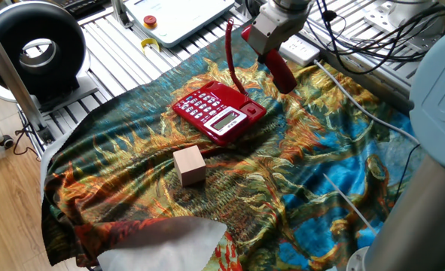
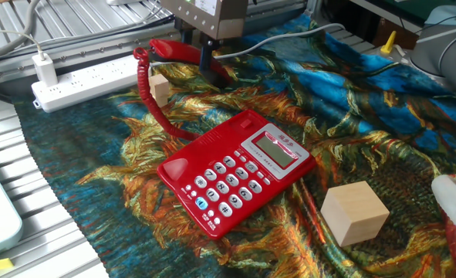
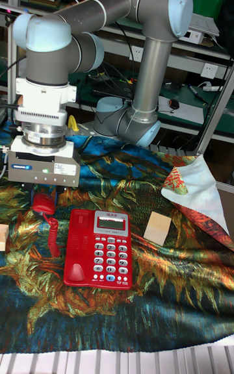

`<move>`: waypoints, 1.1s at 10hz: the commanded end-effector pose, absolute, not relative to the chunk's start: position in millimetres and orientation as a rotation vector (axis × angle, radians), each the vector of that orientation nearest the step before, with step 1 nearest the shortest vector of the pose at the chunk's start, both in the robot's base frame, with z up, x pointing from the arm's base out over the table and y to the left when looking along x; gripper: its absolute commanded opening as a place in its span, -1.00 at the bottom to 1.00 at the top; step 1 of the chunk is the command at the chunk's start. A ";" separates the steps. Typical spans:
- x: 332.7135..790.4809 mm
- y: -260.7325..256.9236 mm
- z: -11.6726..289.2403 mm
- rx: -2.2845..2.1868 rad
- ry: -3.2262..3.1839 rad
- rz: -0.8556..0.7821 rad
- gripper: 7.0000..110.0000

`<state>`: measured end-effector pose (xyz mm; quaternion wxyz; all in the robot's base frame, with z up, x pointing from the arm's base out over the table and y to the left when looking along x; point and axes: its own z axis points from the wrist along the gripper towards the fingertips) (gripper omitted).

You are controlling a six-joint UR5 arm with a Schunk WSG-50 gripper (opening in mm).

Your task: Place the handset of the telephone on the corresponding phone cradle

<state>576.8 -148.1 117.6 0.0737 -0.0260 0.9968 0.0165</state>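
Note:
My gripper (image 2: 201, 54) is shut on the glossy red handset (image 2: 180, 52), holding it in the air above the cloth, behind the far end of the red telephone (image 2: 235, 174). In one fixed view the handset (image 1: 280, 69) slopes down from the gripper (image 1: 271, 51). Its red coiled cord (image 2: 146, 96) runs down to the phone. The phone cradle (image 2: 212, 147), the button-free strip beside the keypad, lies bare. The tall fixed view shows the gripper (image 3: 44, 187) just above the rounded handset end (image 3: 43, 204), up and left of the cradle (image 3: 78, 247).
A tan wooden cube (image 2: 354, 212) sits on the patterned cloth (image 2: 366, 116) near the phone's display side. A small wooden block (image 2: 160, 87) lies under the handset, and a white power strip (image 2: 89, 77) lies behind it. Cables run along the cloth's far edge.

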 end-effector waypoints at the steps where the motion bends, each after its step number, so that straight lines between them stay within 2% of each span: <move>1: 574.5 -153.1 117.1 -0.073 3.005 0.022 -1.00; 5: 570.0 -148.5 116.6 -0.050 3.023 0.052 -1.00; 9: 547.1 -152.3 114.9 0.264 3.106 0.036 -1.00; 11: 548.8 -141.6 115.4 0.369 3.093 0.105 -1.00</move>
